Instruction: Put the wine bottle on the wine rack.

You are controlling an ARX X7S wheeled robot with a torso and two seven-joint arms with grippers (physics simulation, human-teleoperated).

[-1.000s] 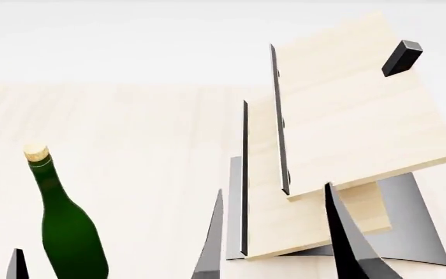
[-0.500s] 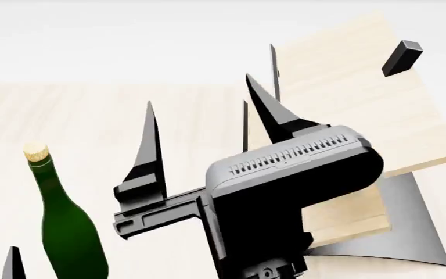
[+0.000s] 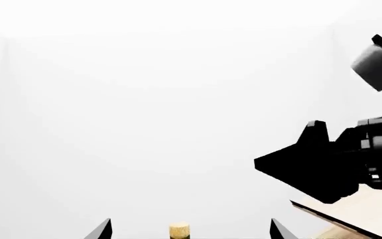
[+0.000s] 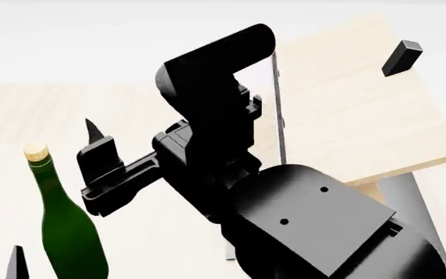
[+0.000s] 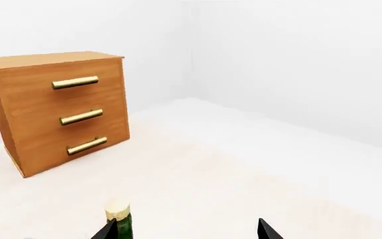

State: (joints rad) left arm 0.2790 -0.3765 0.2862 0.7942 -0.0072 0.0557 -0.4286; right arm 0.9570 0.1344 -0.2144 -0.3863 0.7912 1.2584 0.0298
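White walls and a pale wood tabletop make up the setting, with an orange-brown drawer cabinet and its brass handles standing off to one side in the right wrist view. Over the last second the right arm has swung up from the bottom of the head view and now fills its centre, hiding much of the wine rack, whose tilted light boards still show behind it. The right gripper has turned toward the wine bottle, which stands upright on the table where it was, near the left of the head view and well apart from the rack; its cork also shows low in both wrist views. Its jaws look wide apart, with nothing between them. Only the two fingertips of the left gripper show, spread wide with the cork beyond them and nothing held. This looks like the approach to a grasp, so the lift and placing are still ahead. No label or writing can be read on the visible part of the bottle.
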